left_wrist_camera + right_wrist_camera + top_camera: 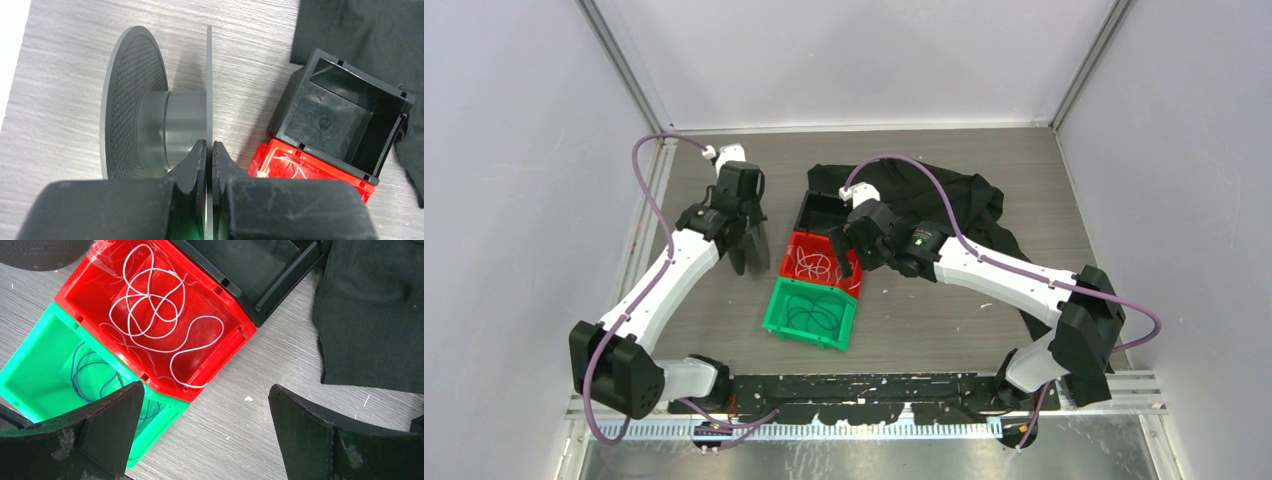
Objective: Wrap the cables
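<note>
- Left gripper (209, 147): clamped shut on the thin flange of the spool (150, 125). The spool stands on edge toward the table's (924, 320) left edge, just beside the bins, with its axle pointing sideways at them.
- Cables (150, 310): white cord in loose curly loops on the floor of the red bin (80, 290), the middle bin of three in a row. It's a tangle, so no real long axis. One free end trails to the wall nearest the right gripper.
- Green bin (35, 370) touches the red bin on the near side and holds thin dark loops, not our cord. Black bin (345, 125) sits on the far side.
- Right gripper (206, 390): jaws spread wide, holding nothing, hovering over the red bin's right rim. The cord lies just below it and a bit further into the bin, so I'd say this arm is the nearer one for the pick.
- Room: the bin walls hem the cord in, so a straight drop looks best. There's bare table right of the bins, and a black cloth (964, 200) toward the far right corner.
</note>
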### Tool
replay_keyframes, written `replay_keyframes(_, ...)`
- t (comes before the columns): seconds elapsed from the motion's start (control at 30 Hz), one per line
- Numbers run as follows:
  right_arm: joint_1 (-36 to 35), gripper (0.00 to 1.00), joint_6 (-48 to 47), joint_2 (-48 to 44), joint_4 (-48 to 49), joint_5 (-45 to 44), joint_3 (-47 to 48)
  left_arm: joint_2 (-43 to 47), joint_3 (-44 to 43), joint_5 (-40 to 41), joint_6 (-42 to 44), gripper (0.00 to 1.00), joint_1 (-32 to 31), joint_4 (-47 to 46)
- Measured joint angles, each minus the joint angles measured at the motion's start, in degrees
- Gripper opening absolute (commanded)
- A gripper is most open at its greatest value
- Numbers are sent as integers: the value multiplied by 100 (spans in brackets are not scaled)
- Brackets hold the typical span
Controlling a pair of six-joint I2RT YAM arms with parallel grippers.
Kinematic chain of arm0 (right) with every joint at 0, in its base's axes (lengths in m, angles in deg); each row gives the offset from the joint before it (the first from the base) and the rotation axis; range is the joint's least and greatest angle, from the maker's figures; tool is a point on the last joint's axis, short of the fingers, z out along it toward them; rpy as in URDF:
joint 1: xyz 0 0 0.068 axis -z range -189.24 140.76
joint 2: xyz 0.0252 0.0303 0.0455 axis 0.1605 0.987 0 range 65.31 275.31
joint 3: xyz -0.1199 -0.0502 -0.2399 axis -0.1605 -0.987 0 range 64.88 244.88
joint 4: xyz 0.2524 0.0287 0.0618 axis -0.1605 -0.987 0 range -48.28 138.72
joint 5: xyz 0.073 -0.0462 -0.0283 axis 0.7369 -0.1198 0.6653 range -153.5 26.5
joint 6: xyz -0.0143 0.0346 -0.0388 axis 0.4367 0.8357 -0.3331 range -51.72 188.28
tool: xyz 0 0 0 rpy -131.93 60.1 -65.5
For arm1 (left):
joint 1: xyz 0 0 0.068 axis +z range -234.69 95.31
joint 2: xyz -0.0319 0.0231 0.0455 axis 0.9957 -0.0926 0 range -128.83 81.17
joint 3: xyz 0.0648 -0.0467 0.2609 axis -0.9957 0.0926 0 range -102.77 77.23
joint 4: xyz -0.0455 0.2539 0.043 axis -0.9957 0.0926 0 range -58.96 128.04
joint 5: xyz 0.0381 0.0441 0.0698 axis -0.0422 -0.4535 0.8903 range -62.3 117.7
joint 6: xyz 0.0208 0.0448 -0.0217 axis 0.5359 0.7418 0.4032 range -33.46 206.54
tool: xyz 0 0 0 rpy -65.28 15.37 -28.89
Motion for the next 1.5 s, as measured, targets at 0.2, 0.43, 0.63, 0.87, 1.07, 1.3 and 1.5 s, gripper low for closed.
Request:
replay_keyframes(0.2,0,100,17,11,4,22,20,-323,-387,1276,-1685,1,-625,785)
replay_keyframes(0.43,0,100,42,11,7,26,37,-857,-1119,2033,-3563,1,-791,1941)
replay_keyframes(0.63,0,100,72,11,116,39,2,-850,-1117,2131,-4345,26,-787,2332)
replay_keyframes(0.87,0,79,249,33,319,-79,-323,-706,-1051,2124,-4577,39,-787,2334)
replay_keyframes(1.07,0,51,629,44,345,-94,-621,-619,-1005,2114,-4500,41,-787,2269)
replay_keyframes(1.3,31,52,1069,282,518,372,-990,-306,-933,2114,-4232,43,-789,2017)
replay_keyframes(1.5,330,48,1311,529,750,837,-1126,-243,-933,2114,-4092,43,-789,1884)
